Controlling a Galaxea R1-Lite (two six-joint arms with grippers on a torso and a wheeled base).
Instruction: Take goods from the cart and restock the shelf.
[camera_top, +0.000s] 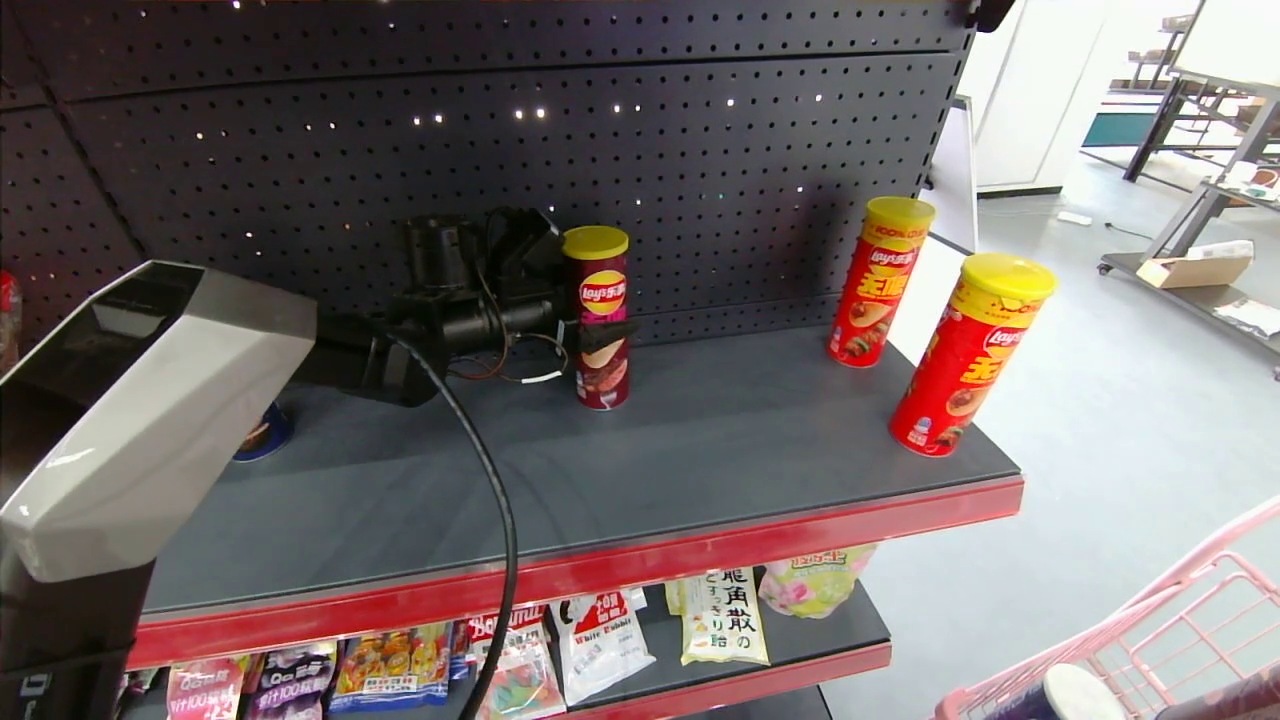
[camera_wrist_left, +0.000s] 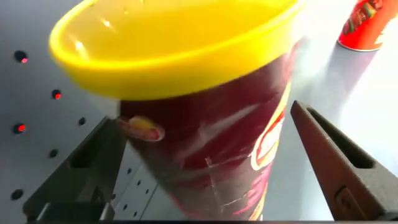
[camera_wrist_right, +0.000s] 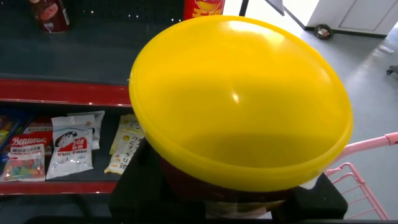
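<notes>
Maroon chip can (camera_top: 598, 320) stands upright on the upper shelf (camera_top: 720, 450), between the released fingers (camera_wrist_left: 329, 162) of the left end effector (camera_top: 603, 335), its arm stretched level. Right end effector (camera_wrist_right: 227, 202) is grasping a second yellow-lidded can (camera_wrist_right: 239, 99) in front of the shelf.

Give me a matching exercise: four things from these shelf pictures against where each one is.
Things:
1 dark red can
2 red cans
3 snack bags
4 pink cart

Places:
A lower shelf
B right end of the upper shelf
C beyond the shelving, on the robot's right
D between the fingers of the left gripper

Pairs: 1-D, 2-B, 3-A, 4-C.
</notes>
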